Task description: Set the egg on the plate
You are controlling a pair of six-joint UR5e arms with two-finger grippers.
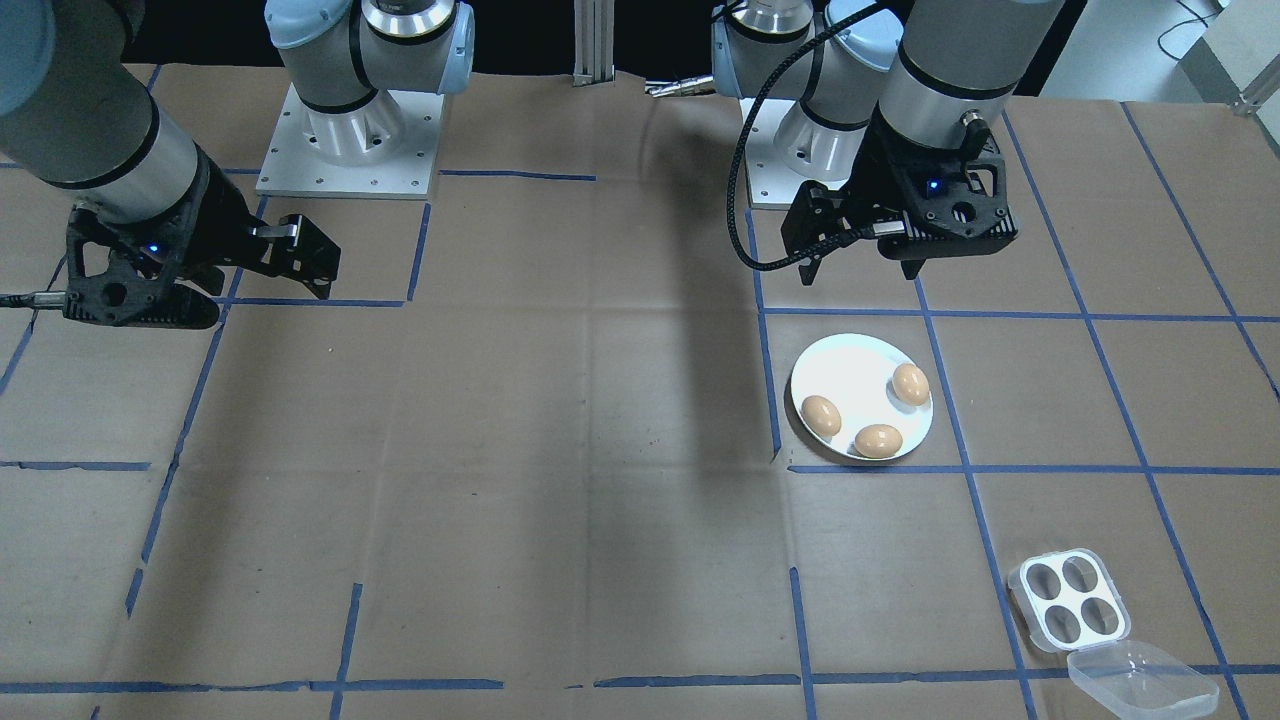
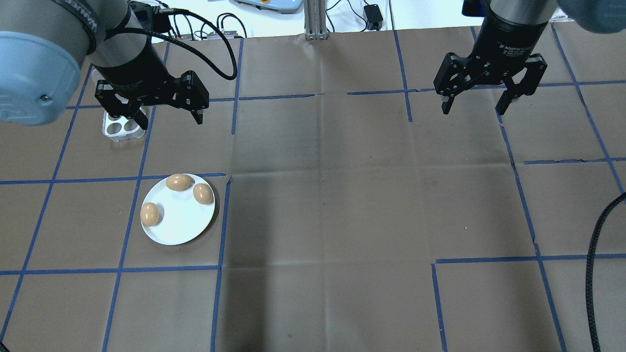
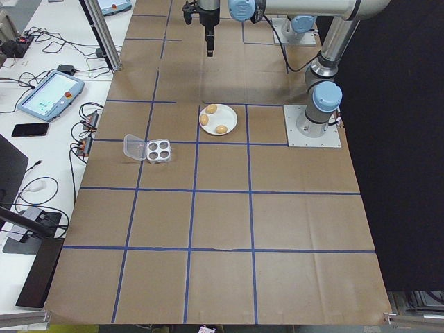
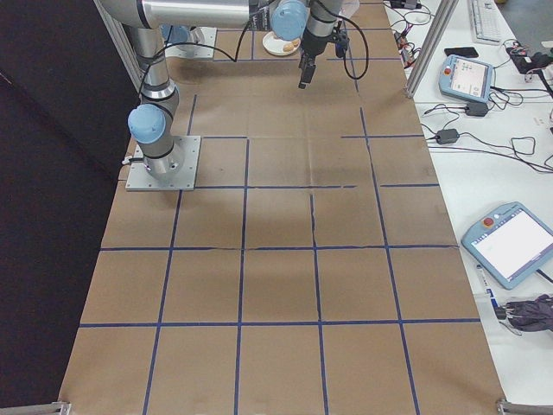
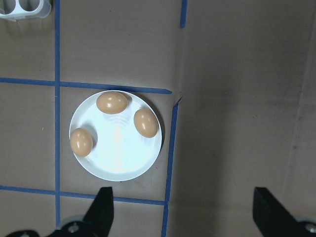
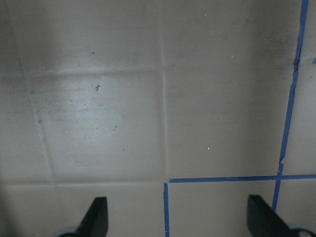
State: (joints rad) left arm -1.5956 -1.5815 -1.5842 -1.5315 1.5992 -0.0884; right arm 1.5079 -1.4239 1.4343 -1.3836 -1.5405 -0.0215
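Plate (image 2: 178, 226) holds three eggs (image 2: 178, 182) near rim; egg tray (image 1: 1068, 603) beyond plate, cups empty; left gripper (image 2: 164, 108) high above plate, jaws spread, holding nothing; right gripper (image 2: 478, 100) far from plate, likewise released; risk: bumping plate rolls rim eggs off.

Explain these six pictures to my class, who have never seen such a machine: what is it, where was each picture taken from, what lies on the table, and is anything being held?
These are two robot arms bolted to a paper-covered table marked with blue tape. Each ends in a two-finger tool. Four pictures come from fixed cameras: facing the robot, behind it, and at each table end. Two come from cameras on the wrists, looking down between the fingers. On the table lies a white plate bearing three brown eggs, and an open clear egg tray with four empty cups. The left tool hangs open above the table near the plate; the right tool hangs open over bare paper. Neither holds anything.
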